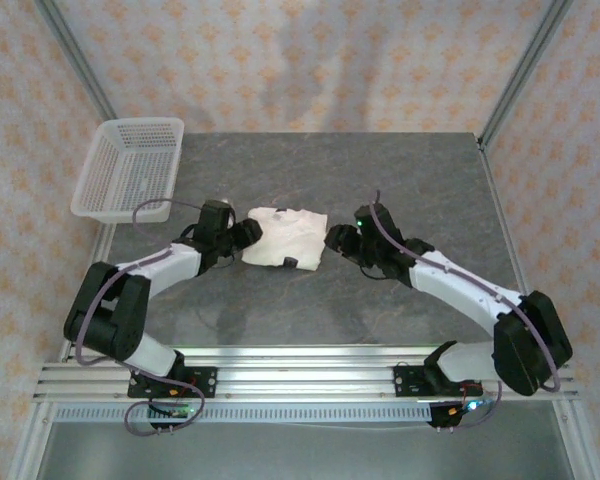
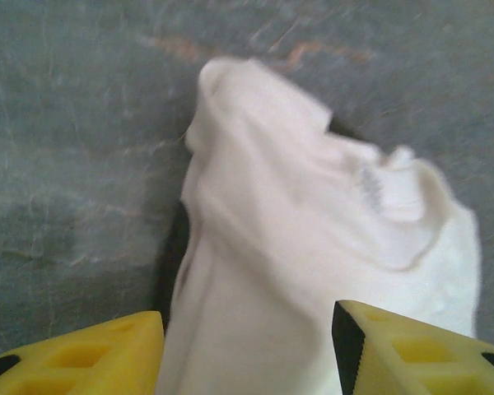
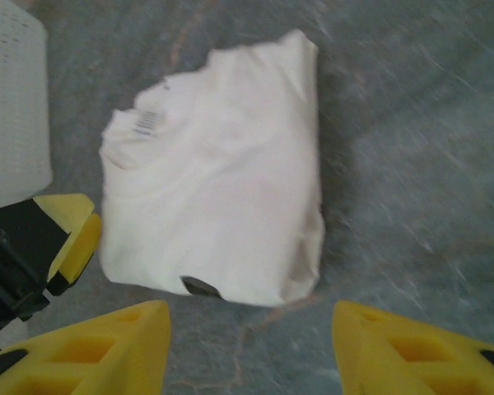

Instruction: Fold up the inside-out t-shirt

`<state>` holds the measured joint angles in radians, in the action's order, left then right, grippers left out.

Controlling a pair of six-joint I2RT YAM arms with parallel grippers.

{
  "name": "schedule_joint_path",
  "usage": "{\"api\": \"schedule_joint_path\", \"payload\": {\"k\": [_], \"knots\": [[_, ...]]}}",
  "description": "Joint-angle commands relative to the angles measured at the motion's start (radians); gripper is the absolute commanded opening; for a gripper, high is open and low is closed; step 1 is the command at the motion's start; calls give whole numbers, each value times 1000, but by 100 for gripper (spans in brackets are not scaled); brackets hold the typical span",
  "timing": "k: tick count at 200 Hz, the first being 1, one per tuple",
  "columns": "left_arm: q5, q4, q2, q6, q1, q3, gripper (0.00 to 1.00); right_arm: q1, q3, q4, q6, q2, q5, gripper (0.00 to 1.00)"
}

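The inside-out t-shirt (image 1: 283,238) lies as a small folded off-white bundle on the grey table, midway between the two arms. Its collar label (image 2: 369,186) faces up. My left gripper (image 1: 246,235) is at the bundle's left edge, jaws apart. In the left wrist view the cloth (image 2: 255,271) runs down between the two yellow fingers (image 2: 395,354), which do not pinch it. My right gripper (image 1: 336,239) hovers just off the bundle's right edge, open. Bare table lies between its fingertips (image 3: 115,350), with the t-shirt (image 3: 218,189) a short way ahead of them.
A white mesh basket (image 1: 130,165) stands at the table's far left corner and its wall (image 3: 12,99) is also in the right wrist view. Open grey tabletop (image 1: 400,180) lies behind and in front of the bundle. The aluminium rail (image 1: 300,380) runs along the near edge.
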<state>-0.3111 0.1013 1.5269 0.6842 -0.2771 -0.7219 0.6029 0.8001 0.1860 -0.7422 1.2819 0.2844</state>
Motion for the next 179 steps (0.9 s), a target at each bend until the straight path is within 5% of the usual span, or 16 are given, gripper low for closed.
{"api": "schedule_joint_path", "payload": {"k": [1,35,78,122,144,179], "knots": [[-42,107,51,27,-24,12,55,-1,-55,-28,-68,-76,-28,54],[-81,259,185,118,-162,-54,47,-2,-172,-53,-172,-138,-83,54],[71,295,448,181,-425,-370,48,-88,-314,-80,-338,-261,-118,63],[102,257,695,203,-507,-741,54,-248,-431,-26,-434,-487,-105,74],[142,248,664,174,-511,-743,59,-366,-455,-30,-450,-532,-12,77],[217,218,395,56,-477,-581,63,-482,-487,-140,-465,-486,107,77]]}}
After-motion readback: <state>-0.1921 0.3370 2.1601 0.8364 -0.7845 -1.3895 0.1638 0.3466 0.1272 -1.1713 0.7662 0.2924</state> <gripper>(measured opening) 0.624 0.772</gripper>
